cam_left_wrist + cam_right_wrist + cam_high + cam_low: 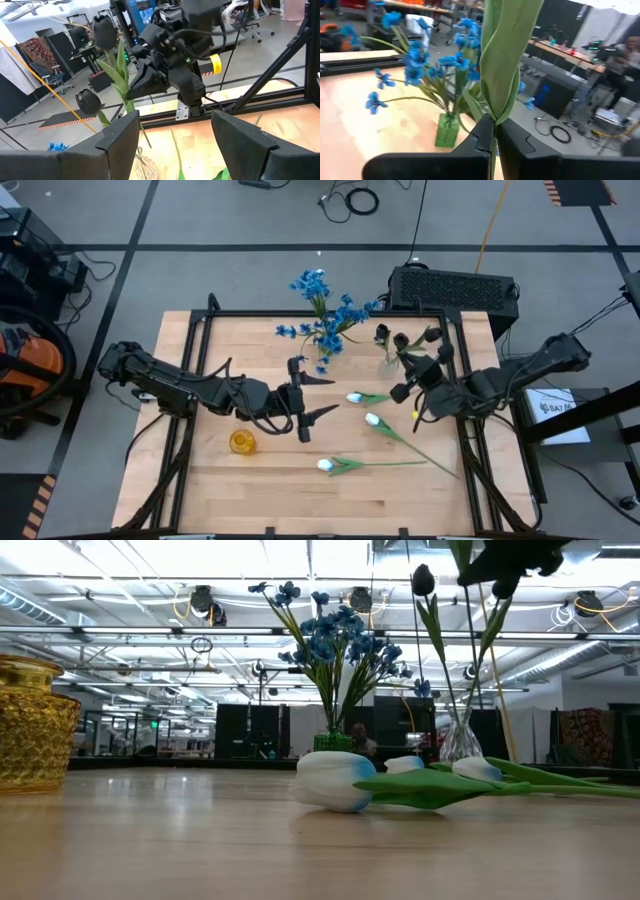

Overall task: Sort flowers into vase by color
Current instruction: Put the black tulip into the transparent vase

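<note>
The right gripper (418, 385) is pinching the green stem and leaf of a dark tulip (506, 60), its fingers closed tight around it, above the right rear part of the wooden table (250, 490), just beside the clear vase (461, 740) where other dark tulips (383, 335) are standing. The left gripper (312, 395) is hovering over the middle of the table with its fingers spread wide and nothing between them. The blue flowers (325, 315) are standing in a green vase (446, 130) at the rear centre. Three white tulips (352, 397) are lying flat on the wood between the two arms and toward the front, and a yellow glass vase (242, 442) is sitting near the left arm.
</note>
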